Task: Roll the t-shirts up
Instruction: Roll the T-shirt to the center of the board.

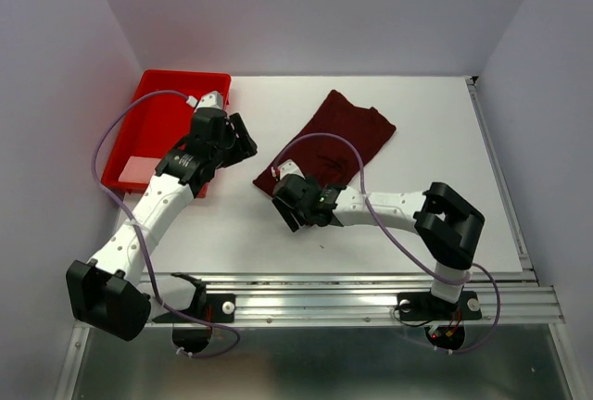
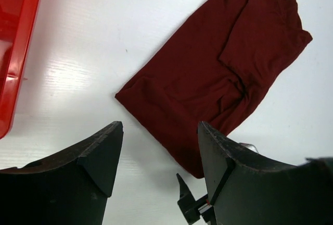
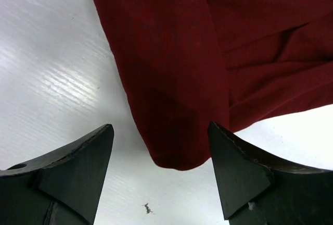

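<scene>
T-shirt (image 1: 335, 139): maroon, folded into a long strip, lying flat and diagonal mid-bench, with one rounded corner toward the arms.
Bench (image 1: 435, 150): white, with bare surface to the right of the shirt and in front of it.
Tray (image 1: 153, 127): red, at the far left, apart from the shirt.
Left end effector (image 2: 158, 131): fingers apart, empty, over bare bench between the tray and the shirt's left edge.
Right end effector (image 3: 161, 131): fingers apart, empty, at the shirt's near corner.
</scene>
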Robot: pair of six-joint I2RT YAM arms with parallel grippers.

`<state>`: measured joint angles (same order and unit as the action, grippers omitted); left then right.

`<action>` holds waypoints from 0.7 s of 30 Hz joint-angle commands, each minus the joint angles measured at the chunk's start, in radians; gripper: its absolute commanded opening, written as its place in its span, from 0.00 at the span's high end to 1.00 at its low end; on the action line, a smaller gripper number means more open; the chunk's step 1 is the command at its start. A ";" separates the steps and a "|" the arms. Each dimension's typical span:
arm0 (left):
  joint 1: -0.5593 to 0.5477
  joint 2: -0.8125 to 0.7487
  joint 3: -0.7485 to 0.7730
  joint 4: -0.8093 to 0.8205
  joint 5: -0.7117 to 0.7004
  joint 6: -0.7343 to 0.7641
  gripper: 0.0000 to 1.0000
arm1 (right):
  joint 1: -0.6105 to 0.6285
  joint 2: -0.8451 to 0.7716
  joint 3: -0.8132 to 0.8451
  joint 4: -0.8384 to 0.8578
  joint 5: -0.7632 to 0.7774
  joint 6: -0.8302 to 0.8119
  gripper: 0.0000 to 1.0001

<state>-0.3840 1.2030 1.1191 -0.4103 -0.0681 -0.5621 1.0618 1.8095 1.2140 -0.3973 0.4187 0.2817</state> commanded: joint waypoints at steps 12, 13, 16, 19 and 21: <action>0.005 -0.059 -0.079 0.007 0.031 0.037 0.30 | 0.010 0.070 -0.111 0.207 0.110 -0.042 0.33; 0.007 -0.059 -0.081 0.010 0.034 0.041 0.29 | 0.010 0.070 -0.122 0.218 0.111 -0.041 0.35; 0.005 -0.048 -0.067 -0.001 0.025 0.047 0.30 | 0.010 0.070 -0.142 0.235 0.106 -0.035 0.46; 0.007 -0.046 -0.073 0.001 0.027 0.039 0.29 | 0.010 0.060 -0.153 0.241 0.101 -0.027 0.59; 0.005 -0.048 -0.088 0.021 0.053 0.037 0.28 | 0.010 0.044 -0.159 0.247 0.100 -0.026 0.65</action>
<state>-0.3840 1.1683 1.0485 -0.4313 -0.0414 -0.5415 1.0695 1.8626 1.0962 -0.1619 0.5148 0.2462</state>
